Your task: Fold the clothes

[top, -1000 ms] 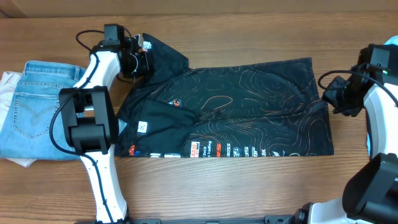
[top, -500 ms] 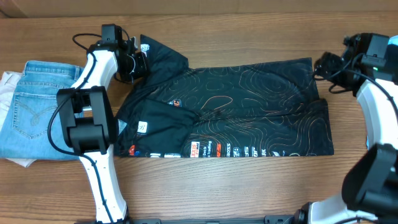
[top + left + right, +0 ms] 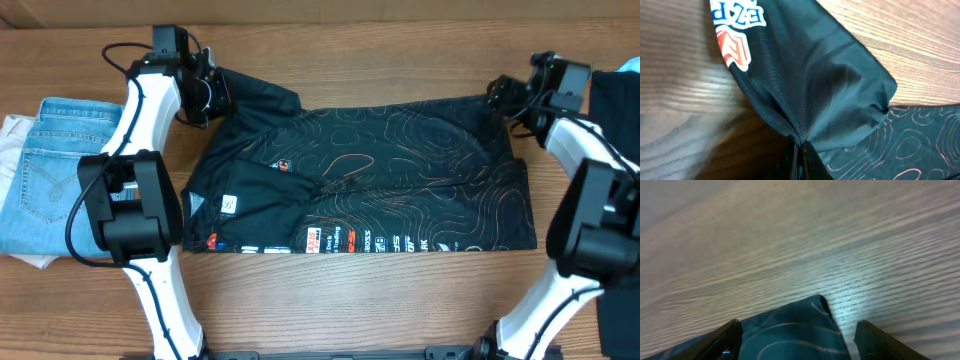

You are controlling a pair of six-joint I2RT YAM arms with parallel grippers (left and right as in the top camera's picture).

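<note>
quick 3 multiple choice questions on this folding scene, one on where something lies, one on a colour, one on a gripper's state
1. Relative to the jersey, the jeans lie
A. on top of it
B. beside it, at the left gripper end
C. beside it, at the right gripper end

2. The jersey's thin contour lines are
A. green
B. orange-tan
C. blue

3. The left gripper is
A. open, holding nothing
B. shut on the jeans
C. shut on the jersey's fabric

Key:
1 B, the overhead view shows the jeans apart from the jersey, at the left gripper end.
2 B, the lines show orange-tan against the black in the overhead view.
3 C, the left wrist view shows black fabric pinched between closed fingers.
</note>
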